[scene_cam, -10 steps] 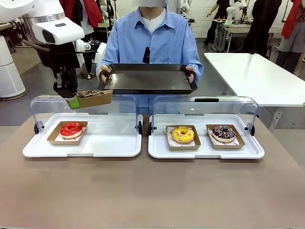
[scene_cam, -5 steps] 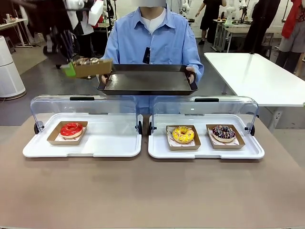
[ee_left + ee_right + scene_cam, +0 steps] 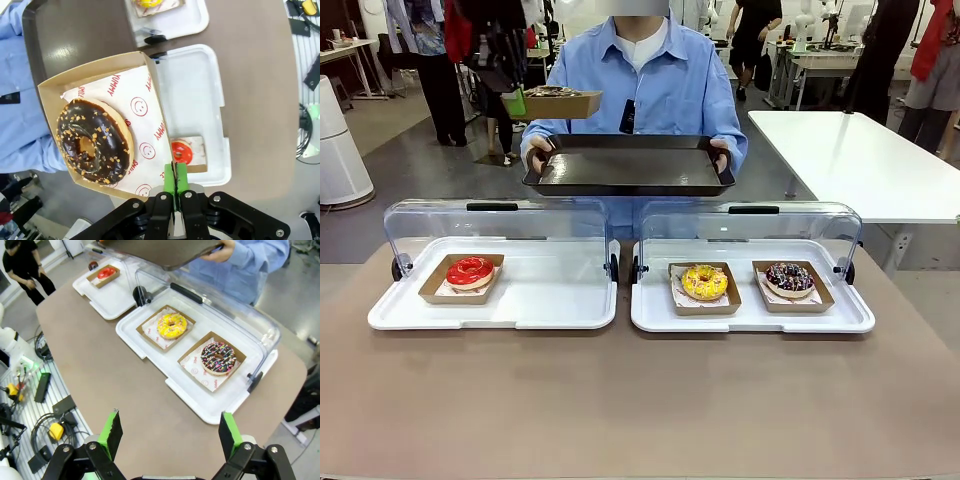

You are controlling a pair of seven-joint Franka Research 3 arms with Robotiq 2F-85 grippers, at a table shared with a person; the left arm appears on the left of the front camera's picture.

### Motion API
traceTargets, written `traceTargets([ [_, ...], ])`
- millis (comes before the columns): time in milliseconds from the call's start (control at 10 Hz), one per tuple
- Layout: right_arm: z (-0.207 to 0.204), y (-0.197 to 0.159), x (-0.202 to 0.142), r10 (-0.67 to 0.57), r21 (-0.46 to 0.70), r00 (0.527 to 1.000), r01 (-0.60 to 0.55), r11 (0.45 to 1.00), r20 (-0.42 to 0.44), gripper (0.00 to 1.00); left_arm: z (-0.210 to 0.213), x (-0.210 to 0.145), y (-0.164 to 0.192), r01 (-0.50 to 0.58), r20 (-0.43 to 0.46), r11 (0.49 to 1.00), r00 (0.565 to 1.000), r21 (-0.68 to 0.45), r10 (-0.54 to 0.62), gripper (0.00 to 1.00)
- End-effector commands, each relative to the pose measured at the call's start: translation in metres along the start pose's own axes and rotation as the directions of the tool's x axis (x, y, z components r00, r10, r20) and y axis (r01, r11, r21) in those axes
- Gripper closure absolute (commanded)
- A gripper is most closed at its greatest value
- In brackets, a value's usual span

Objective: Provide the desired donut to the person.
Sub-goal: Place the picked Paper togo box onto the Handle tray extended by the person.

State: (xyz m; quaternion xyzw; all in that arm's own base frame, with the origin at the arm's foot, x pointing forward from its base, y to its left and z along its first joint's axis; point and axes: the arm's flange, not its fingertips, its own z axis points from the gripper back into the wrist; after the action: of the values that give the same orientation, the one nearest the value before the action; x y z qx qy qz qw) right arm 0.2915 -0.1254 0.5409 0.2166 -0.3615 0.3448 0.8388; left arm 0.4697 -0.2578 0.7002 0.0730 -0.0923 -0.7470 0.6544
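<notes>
A chocolate donut (image 3: 92,142) with nut bits lies on printed paper in a brown cardboard box (image 3: 562,102). My left gripper (image 3: 516,101) is shut on the box's edge and holds it in the air, just above the left end of the dark tray (image 3: 630,168). The person (image 3: 640,80) in a light blue shirt holds that tray with both hands at the far side of the table. In the left wrist view the green fingertips (image 3: 176,181) pinch the box wall. My right gripper (image 3: 170,435) hangs open over the table's near right, holding nothing.
Two white display trays with raised clear lids stand on the table. The left one (image 3: 550,300) holds a red donut (image 3: 470,270); the right one (image 3: 740,315) holds a yellow donut (image 3: 705,282) and a dark sprinkled donut (image 3: 789,277). A white table (image 3: 860,150) stands at the right.
My left gripper has carried the boxed chocolate donut up and to the right, from above the left display tray to the left end of the person's dark tray. The right gripper stayed still.
</notes>
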Motion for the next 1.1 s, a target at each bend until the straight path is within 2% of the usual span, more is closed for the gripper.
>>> traceTargets([
  [0,-0.001,-0.001,0.000,0.010,0.017,1.000,-0.010,1.000,0.024,0.00,-0.010,-0.005,0.041,0.001,-0.010,1.000,1.000,-0.019,-0.001,0.99],
  [100,-0.001,-0.001,0.000,0.010,0.017,1.000,-0.010,1.000,0.024,0.00,-0.024,-0.008,0.060,-0.007,0.016,0.999,1.000,-0.043,0.008,0.99],
  [200,-0.001,-0.001,0.000,0.010,0.017,1.000,-0.010,1.000,0.024,0.00,-0.042,-0.011,0.077,-0.029,0.003,0.998,1.000,-0.058,0.029,0.99],
  [400,-0.001,-0.001,0.000,0.010,0.017,1.000,-0.010,1.000,0.024,0.00,-0.070,-0.013,0.093,-0.017,0.009,0.996,1.000,-0.091,0.018,0.99],
  [1000,-0.001,-0.001,0.000,0.010,0.017,1.000,-0.010,1.000,0.024,0.00,-0.121,-0.023,0.122,-0.027,0.021,0.986,0.999,-0.163,0.031,0.99],
])
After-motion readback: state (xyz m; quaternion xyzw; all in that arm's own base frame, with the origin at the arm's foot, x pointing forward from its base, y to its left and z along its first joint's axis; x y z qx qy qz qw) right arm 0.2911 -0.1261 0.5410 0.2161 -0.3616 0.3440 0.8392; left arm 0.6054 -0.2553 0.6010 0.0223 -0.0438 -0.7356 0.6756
